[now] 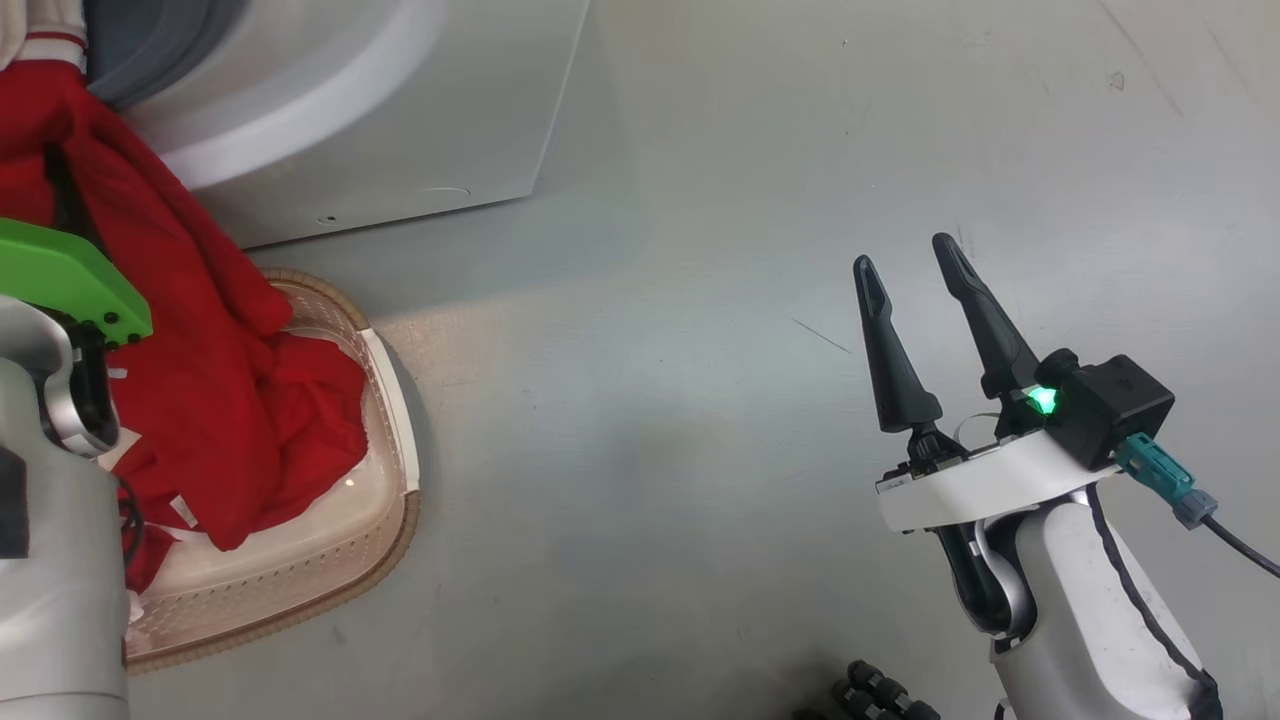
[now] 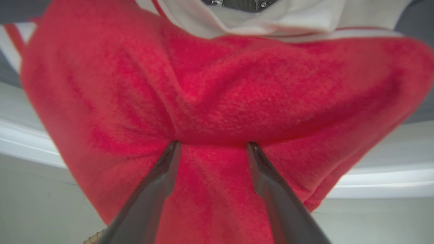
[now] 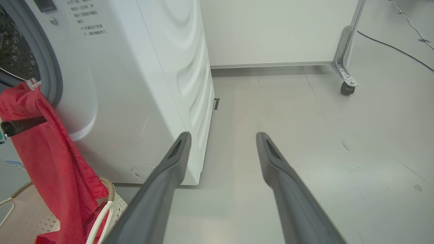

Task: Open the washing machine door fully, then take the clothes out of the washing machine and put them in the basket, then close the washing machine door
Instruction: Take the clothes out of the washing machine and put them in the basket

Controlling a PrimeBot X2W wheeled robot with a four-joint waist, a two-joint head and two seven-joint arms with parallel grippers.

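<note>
Left fingers [image 2: 159,189]: spread wide, both tips pressed against the clothes [image 2: 217,84]. Red cloth spans the gap between the tips and bulges in a fold just above them. Nothing seen pinched between them; whether the cloth is hooked over a tip cannot be told from the left wrist view. In the right wrist view, one dark left finger [image 3: 23,125] pokes sideways into the hanging cloth, which is draped across it. The clothes hang as one red length from the porthole lip of the washing machine [image 1: 400,110] down into the basket [image 1: 392,430]. Their upper end, with a white part and striped trim, sits at the grey gasket [image 3: 51,67]. Their lower end is heaped inside the basket, covering its left part in the head view. The basket stands on the floor [image 1: 700,300] directly in front of the machine, just beside its base. Right fingers [image 1: 890,350]: wide apart, holding nothing, over the floor well to the right of basket and clothes. In the right wrist view their tips point past the machine's front corner. The dimpled drum [image 3: 13,51] is visible behind the gasket.
</note>
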